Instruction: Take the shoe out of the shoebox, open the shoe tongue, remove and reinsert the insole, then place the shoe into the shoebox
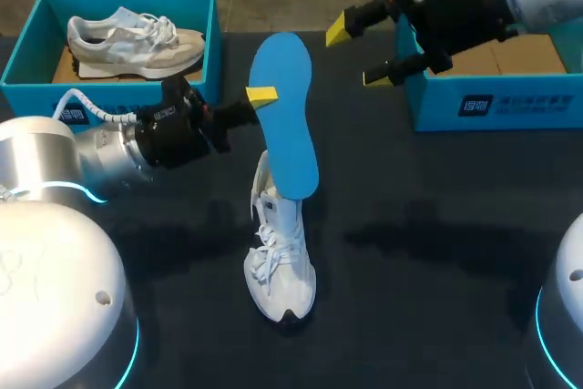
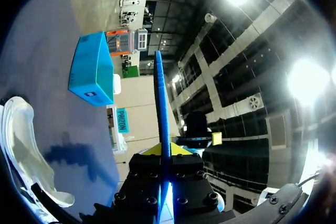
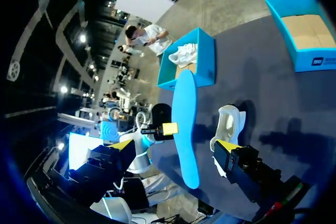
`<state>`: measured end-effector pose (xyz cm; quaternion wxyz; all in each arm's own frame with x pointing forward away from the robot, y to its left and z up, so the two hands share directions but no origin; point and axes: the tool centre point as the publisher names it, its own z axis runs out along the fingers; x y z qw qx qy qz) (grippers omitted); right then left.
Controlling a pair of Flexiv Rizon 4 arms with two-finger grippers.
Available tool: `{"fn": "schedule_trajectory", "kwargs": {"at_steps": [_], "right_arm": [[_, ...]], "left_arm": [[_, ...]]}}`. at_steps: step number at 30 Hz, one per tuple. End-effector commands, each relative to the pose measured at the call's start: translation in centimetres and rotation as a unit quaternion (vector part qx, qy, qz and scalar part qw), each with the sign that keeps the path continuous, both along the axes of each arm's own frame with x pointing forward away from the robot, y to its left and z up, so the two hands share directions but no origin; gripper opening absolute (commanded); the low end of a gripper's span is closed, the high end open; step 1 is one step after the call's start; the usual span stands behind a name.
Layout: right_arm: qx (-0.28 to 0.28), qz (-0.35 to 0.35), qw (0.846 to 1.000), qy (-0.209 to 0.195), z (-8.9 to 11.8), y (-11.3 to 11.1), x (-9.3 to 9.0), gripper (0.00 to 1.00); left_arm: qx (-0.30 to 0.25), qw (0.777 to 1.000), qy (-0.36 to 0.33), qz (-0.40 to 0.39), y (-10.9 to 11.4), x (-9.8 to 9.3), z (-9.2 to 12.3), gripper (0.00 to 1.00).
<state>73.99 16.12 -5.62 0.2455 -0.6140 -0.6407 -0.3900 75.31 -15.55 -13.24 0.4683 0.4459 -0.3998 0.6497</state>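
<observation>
My left gripper (image 1: 260, 97) is shut on the edge of a blue insole (image 1: 284, 116) and holds it upright, its lower end at the white shoe (image 1: 278, 261) lying on the dark table. In the left wrist view the insole (image 2: 160, 103) shows edge-on, clamped in the gripper (image 2: 165, 150), with the shoe (image 2: 21, 145) beside it. My right gripper (image 1: 358, 52) stands open to the right of the insole's top, apart from it. In the right wrist view the insole (image 3: 186, 124) and shoe (image 3: 228, 124) lie ahead of the open gripper (image 3: 174, 148).
A blue shoebox (image 1: 27, 52) at the back left holds a second light shoe (image 1: 132, 38). Another blue shoebox (image 1: 492, 102) with a bare cardboard floor stands at the back right, under my right arm. Both boxes (image 3: 207, 61) (image 3: 307, 56) show in the right wrist view.
</observation>
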Motion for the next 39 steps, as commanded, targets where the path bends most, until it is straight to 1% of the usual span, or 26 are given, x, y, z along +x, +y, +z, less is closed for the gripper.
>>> {"fn": "schedule_trajectory", "kwargs": {"at_steps": [1,9,14,21,27,29,31,34,39], "right_arm": [[-0.128,-0.028,0.991,0.004,1.0,1.2,-0.1,1.0],[-0.185,-0.039,0.982,0.003,1.8,2.2,-0.4,1.0],[-0.211,-0.049,0.976,-0.001,2.1,2.6,-0.6,1.0],[-0.266,-0.057,0.962,0.003,2.3,3.9,-0.6,1.0],[-0.296,-0.056,0.954,0.009,2.1,4.9,-0.5,1.0],[-0.297,-0.055,0.953,0.011,2.1,5.2,-0.4,1.0],[-0.312,-0.059,0.948,0.015,2.2,5.4,-0.4,1.0],[-0.32,-0.059,0.946,0.017,2.4,5.8,-0.3,1.0],[-0.346,-0.052,0.937,0.017,2.7,7.1,-0.3,1.0]], "left_arm": [[0.0,1.0,0.002,0.001,0.0,-0.1,-0.2,0.0],[0.013,1.0,0.011,0.005,0.0,-0.1,-0.4,0.0],[0.013,1.0,0.012,0.005,0.0,-0.1,-0.5,0.0],[0.013,1.0,0.012,0.005,0.0,-0.1,-0.5,0.0],[0.013,1.0,0.012,0.005,0.0,-0.1,-0.5,0.0],[0.013,1.0,0.012,0.005,0.0,-0.1,-0.5,0.0],[0.013,1.0,0.012,0.005,0.0,-0.1,-0.5,0.0],[0.013,1.0,0.012,0.005,0.0,-0.1,-0.5,0.0],[0.013,1.0,0.012,0.005,0.0,-0.1,-0.5,0.0]]}}
